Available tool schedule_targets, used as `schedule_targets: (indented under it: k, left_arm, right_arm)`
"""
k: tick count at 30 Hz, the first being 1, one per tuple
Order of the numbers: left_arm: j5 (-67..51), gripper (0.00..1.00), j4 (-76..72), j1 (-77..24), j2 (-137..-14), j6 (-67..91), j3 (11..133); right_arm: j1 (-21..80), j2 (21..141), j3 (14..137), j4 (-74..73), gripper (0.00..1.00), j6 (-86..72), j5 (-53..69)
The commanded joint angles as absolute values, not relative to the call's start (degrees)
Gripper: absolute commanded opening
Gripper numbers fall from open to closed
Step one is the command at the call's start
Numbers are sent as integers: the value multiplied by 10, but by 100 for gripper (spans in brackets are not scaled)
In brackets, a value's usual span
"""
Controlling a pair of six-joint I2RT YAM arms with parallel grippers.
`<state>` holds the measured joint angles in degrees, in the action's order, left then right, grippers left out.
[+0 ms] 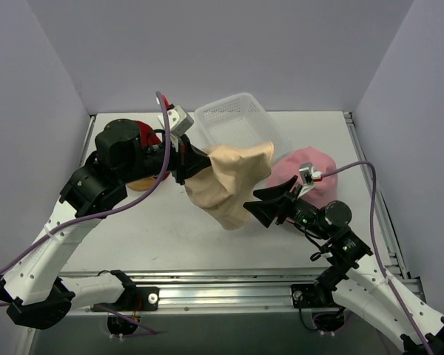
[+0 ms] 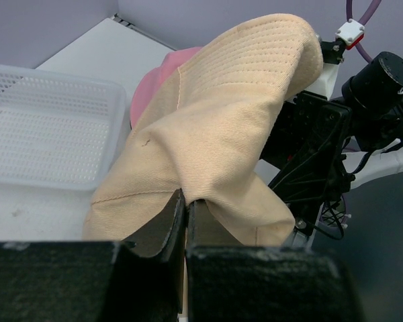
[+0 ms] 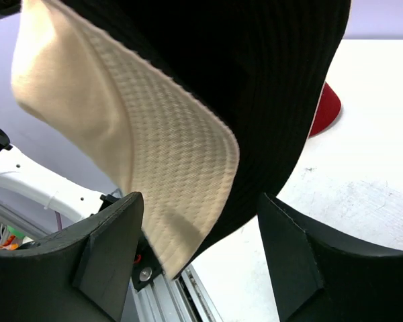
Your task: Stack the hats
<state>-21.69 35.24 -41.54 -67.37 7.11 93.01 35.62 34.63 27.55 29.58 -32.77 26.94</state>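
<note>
Our left fingers (image 2: 166, 231) are closed on the tan bucket hat (image 1: 226, 181), lifted beside the basket (image 1: 233, 118); our right fingers (image 3: 111, 251) stand open around its brim. Right of the basket, we see a pink hat (image 1: 316, 158), partly hidden.

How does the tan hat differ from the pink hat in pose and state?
The tan hat hangs crumpled in the air, pinched by the left gripper. The pink hat lies domed on the table, held by nothing. Both are soft fabric.
</note>
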Motion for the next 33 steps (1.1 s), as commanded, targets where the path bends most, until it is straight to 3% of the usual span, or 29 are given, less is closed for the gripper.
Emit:
schedule_targets:
  k: [1,10,14,27,33]
  left_arm:
    - [-222,2,302,-411,-668,84,936]
    - [-228,2,294,-404,-669,89,927]
    - [-212,2,294,-398,-672,91,925]
    - [-112,2,337,-393,-696,91,933]
    - [-96,2,330,-393,-700,93,918]
  right_arm:
    - [356,363,289,368,65,-309,286]
    - [356,379,314,402,67,-284,327]
    - [355,374,307,452,60,-308,355]
    - [356,334,280,535,5,-375,370]
    - [356,366,299,532,22,-387,386]
